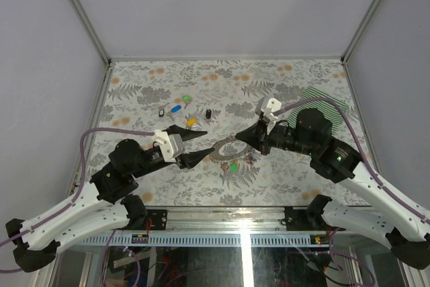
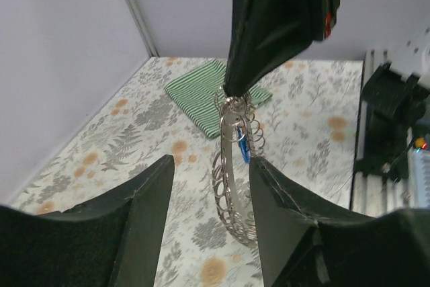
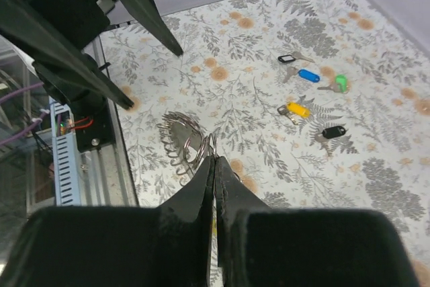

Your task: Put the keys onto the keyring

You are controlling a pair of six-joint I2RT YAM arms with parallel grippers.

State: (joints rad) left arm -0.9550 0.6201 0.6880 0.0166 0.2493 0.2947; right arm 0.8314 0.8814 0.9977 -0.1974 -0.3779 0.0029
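right gripper clenched on the top edge of the keyring, ring upright just below its tips, left gripper released, jaws apart, ring in the gap ahead, loose keys on table beyond right gripper

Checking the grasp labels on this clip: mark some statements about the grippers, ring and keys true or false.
1. The right gripper is shut on the keyring. True.
2. The left gripper is clamped on the keyring. False: its jaws stand open, one finger on each side of the ring.
3. A yellow-headed key lies on the table, off the ring. True.
4. The green striped cloth covers the loose keys. False: it lies well apart from them.
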